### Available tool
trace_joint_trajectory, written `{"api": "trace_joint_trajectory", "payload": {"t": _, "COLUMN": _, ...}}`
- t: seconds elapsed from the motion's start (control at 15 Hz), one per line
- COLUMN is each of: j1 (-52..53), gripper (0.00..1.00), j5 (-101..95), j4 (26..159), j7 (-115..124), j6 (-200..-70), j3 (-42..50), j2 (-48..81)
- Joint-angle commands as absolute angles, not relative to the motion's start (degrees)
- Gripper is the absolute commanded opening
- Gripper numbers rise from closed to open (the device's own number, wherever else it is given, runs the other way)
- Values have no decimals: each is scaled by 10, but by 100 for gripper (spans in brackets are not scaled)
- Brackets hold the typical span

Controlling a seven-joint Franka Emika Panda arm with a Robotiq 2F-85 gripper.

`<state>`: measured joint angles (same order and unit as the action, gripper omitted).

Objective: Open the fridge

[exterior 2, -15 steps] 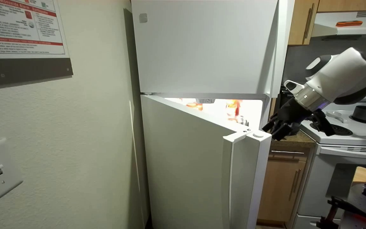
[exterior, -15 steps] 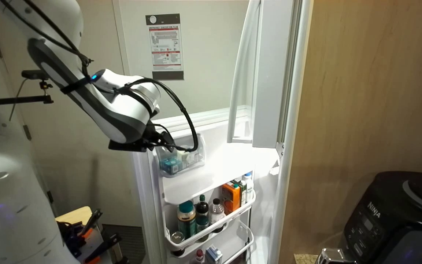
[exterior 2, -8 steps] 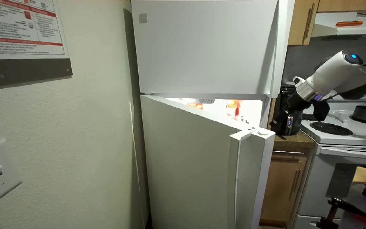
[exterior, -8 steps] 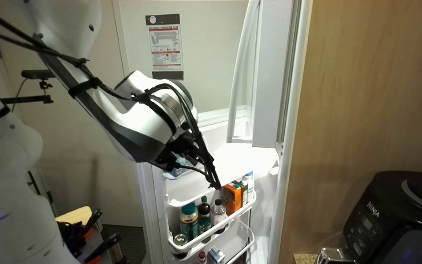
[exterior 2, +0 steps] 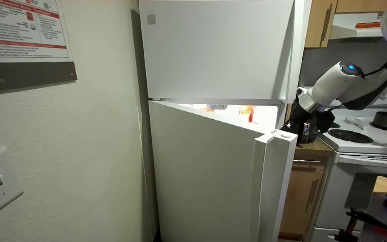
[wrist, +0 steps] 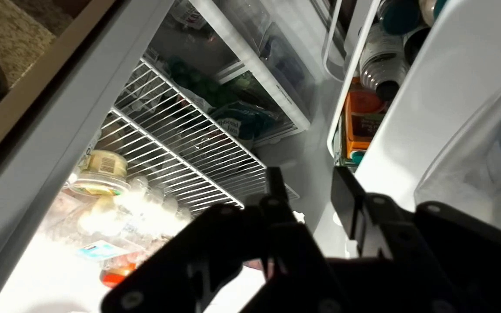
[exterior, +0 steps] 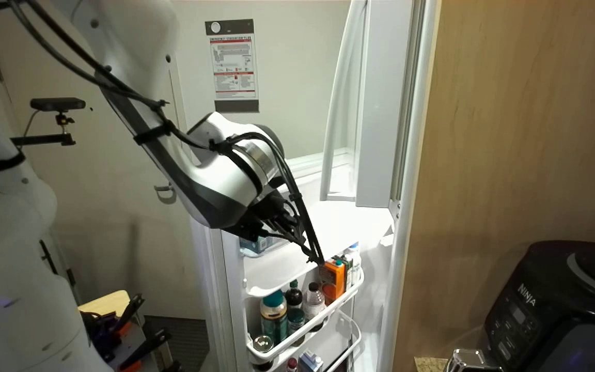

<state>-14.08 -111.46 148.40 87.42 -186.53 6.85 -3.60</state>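
The refrigerator's open lower door [exterior 2: 207,171] swings slightly back inward, so likely needs pushing outward. The pincer [wrist: 307,180] is apart, empty.

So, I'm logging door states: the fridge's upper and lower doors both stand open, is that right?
Not quite: the upper door is shut, as an exterior view shows. The lower door does stand open, as you say.

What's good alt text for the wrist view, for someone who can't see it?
Open gripper pointing into an open fridge. Wire shelving and food containers at left; the door at right holds bottles and an orange carton.
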Motion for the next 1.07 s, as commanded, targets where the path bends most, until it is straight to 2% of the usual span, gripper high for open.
{"api": "trace_joint_trajectory", "payload": {"t": 0.0, "j1": -119, "gripper": 6, "j5": -1108, "j4": 1470, "j7": 886, "j6": -1859, "j3": 50, "j2": -24}}
{"api": "trace_joint_trajectory", "payload": {"t": 0.2, "j1": -98, "gripper": 0, "j5": -1110, "j4": 1468, "j7": 898, "j6": -1867, "j3": 35, "j2": -35}}
{"api": "trace_joint_trajectory", "payload": {"t": 0.6, "j1": -72, "gripper": 4, "j5": -1118, "j4": 1460, "j7": 913, "j6": -1880, "j3": 27, "j2": -51}}
{"api": "trace_joint_trajectory", "payload": {"t": 1.0, "j1": -66, "gripper": 3, "j5": -1113, "j4": 1462, "j7": 910, "j6": -1897, "j3": 33, "j2": -53}}
